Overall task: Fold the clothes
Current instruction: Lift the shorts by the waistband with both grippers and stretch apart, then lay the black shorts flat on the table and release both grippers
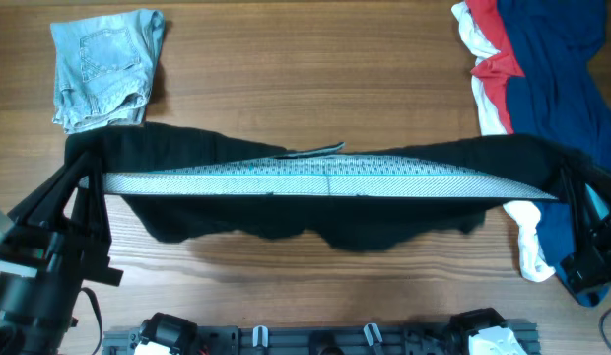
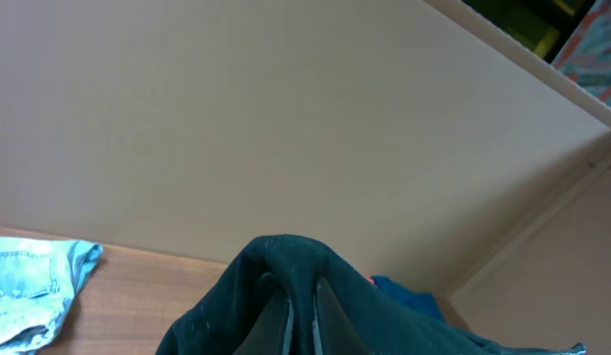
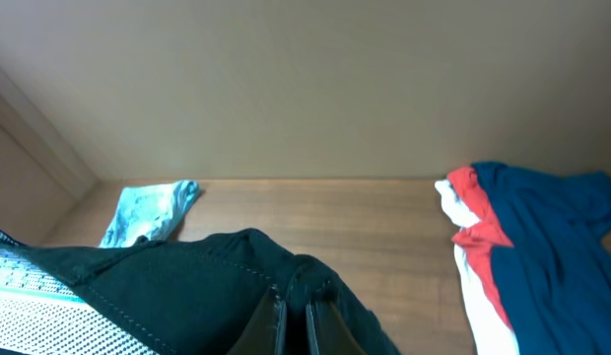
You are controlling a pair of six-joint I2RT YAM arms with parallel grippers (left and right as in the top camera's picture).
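Wood desk carries everything. Black garment held taut across the front, L to R. Grey-white waistband runs along its middle, lower edge sagging. Red/white/blue clothes pile at far R, running under garment's R end. Folded jeans at far L, just beyond garment's L end. Left jaws clenched on garment's L end; right jaws clenched on its R end.

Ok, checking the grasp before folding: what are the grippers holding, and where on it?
The black garment, stretched between them: the left gripper pinches one end of its waist edge, the right gripper the other end.
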